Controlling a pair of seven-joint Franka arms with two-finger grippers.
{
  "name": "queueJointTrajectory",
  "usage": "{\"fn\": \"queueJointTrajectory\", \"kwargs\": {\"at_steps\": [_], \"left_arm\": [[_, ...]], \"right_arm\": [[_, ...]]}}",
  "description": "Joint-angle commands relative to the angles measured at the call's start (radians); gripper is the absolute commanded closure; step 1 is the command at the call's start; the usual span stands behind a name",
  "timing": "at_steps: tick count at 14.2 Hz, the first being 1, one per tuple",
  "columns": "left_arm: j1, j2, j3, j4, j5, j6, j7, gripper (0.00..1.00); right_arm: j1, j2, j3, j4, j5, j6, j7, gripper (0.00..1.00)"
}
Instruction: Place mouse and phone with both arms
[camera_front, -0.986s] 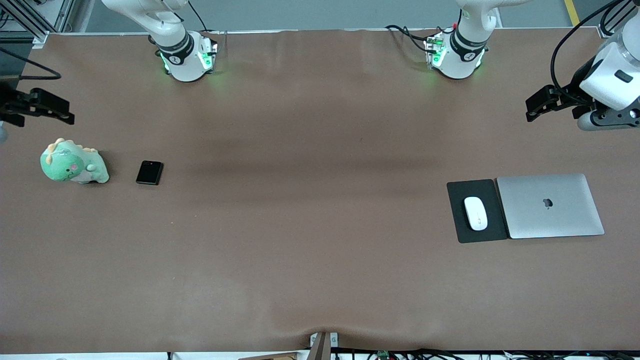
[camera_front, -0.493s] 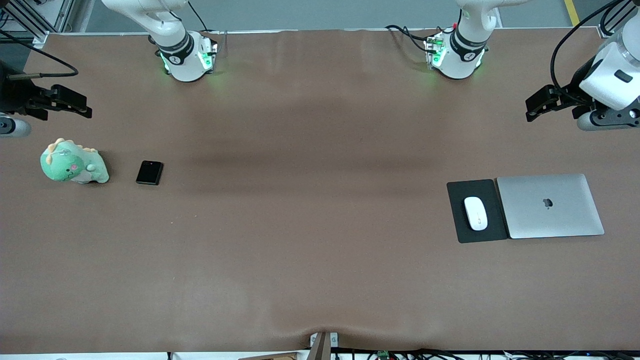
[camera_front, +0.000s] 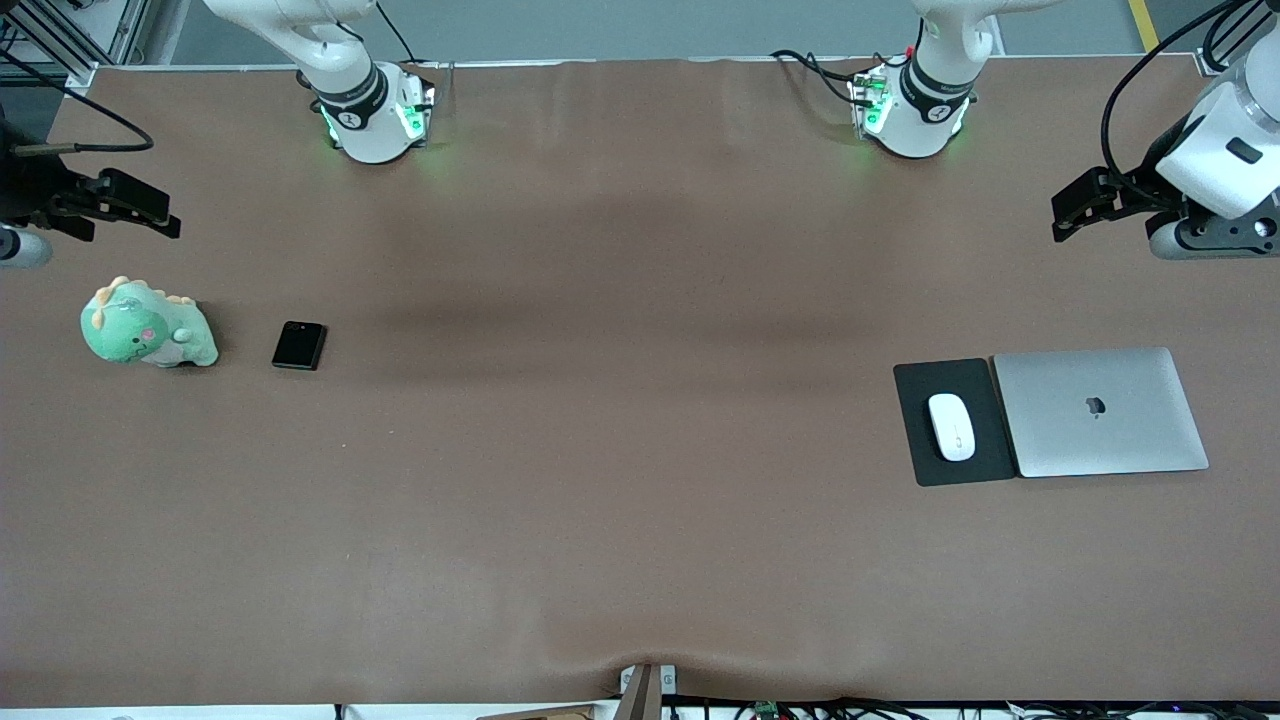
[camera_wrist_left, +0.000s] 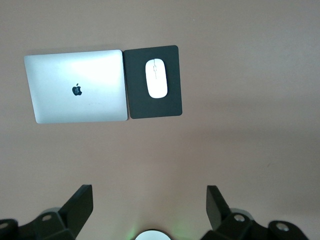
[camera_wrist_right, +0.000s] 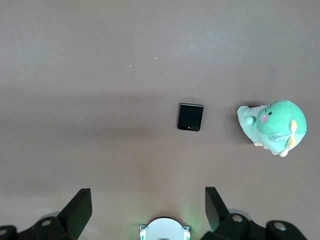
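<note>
The white oval mouse (camera_front: 951, 427) (camera_wrist_left: 156, 78) lies on a black mouse pad (camera_front: 962, 474) toward the left arm's end of the table. The small black phone (camera_front: 299, 345) (camera_wrist_right: 190, 116) lies flat toward the right arm's end. My left gripper (camera_front: 1060, 218) (camera_wrist_left: 150, 200) hangs open and empty high over bare table at its own end, well apart from the mouse. High over bare table at the other end, my right gripper (camera_front: 168, 212) (camera_wrist_right: 148, 200) is also open and empty, away from the phone.
A closed silver laptop (camera_front: 1098, 412) (camera_wrist_left: 77, 86) lies against the mouse pad's edge. A green plush dinosaur (camera_front: 145, 325) (camera_wrist_right: 272, 126) sits beside the phone, closer to the table's end. The two lit arm bases (camera_front: 375, 115) (camera_front: 910, 110) stand along the table's edge.
The right gripper has come in from the table's end, further over the table. The left arm has barely moved. Mouse and phone lie as before.
</note>
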Motion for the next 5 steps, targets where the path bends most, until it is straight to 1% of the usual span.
{"fn": "queueJointTrajectory", "kwargs": {"at_steps": [1,5], "left_arm": [[0.008,0.013,0.003,0.032,-0.021,0.0,0.015,0.0],[0.006,0.013,0.003,0.032,-0.02,-0.002,0.007,0.0]], "right_arm": [[-0.004,-0.053,0.006,-0.058,0.008,0.03,0.007,0.0],[-0.006,-0.051,0.006,-0.058,0.006,0.039,0.007,0.0]]}}
